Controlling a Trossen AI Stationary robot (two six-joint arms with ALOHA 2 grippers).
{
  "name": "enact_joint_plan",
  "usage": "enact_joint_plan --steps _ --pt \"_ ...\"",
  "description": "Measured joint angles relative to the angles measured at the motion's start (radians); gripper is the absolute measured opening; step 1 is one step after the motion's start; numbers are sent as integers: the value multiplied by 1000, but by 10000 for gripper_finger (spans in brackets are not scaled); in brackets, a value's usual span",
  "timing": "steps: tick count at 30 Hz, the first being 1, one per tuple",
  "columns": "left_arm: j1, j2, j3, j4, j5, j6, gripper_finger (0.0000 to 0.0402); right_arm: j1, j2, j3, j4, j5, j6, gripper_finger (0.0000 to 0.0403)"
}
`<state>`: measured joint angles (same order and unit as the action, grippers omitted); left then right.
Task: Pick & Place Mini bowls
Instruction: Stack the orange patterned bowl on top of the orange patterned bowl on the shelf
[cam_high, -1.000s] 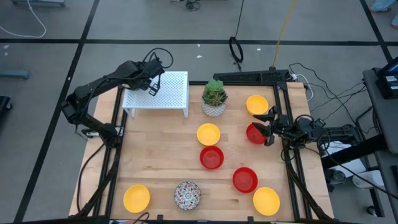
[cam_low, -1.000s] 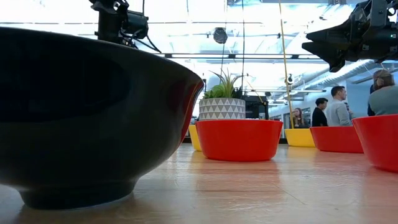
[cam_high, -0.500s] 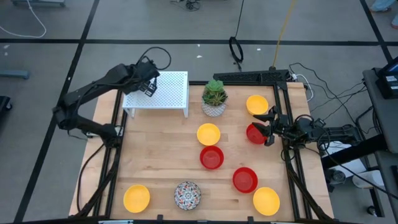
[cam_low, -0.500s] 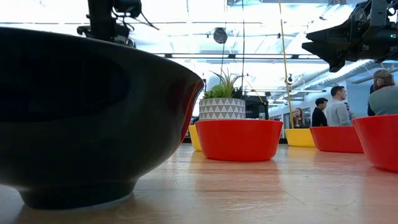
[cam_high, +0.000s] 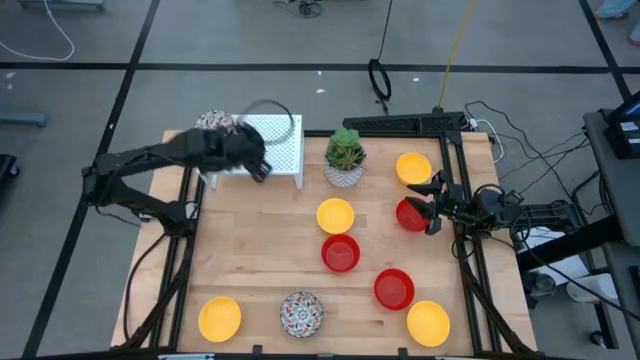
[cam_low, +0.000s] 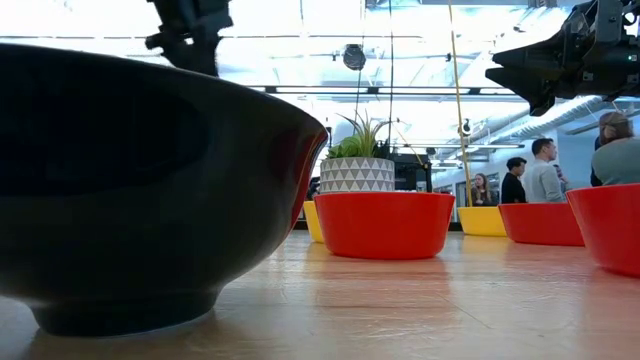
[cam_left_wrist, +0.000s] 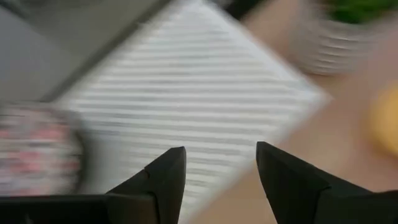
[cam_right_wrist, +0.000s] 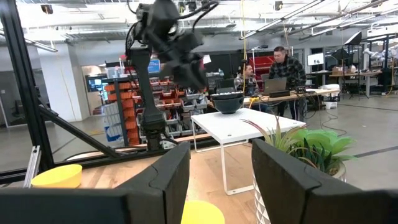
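While I count from overhead, I get four yellow bowls (cam_high: 335, 215), three red bowls (cam_high: 340, 253) and two patterned bowls: one (cam_high: 301, 313) on the table (cam_high: 250, 260) at the near edge, one (cam_high: 214, 123) on the white perforated shelf (cam_high: 272, 150). A potted plant (cam_high: 345, 157) stands just beside that shelf. My left end effector (cam_high: 260, 170) hangs over the shelf's front edge, fingers apart and holding nothing, with the shelf's patterned bowl close behind it. My right end effector (cam_high: 432, 203) waits with jaws spread, just beside a red bowl (cam_high: 408, 215) at the table's right side.
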<state>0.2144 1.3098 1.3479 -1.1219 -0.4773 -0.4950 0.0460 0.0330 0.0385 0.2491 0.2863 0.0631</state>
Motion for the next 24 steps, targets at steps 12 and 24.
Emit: enact_joint_plan --steps 12,24 --pt "-488 264 0 138 91 -299 200 0 0 0 0 0 0 160" --pt "-715 504 -2 340 331 -566 200 0 0 0 0 0 0 160"
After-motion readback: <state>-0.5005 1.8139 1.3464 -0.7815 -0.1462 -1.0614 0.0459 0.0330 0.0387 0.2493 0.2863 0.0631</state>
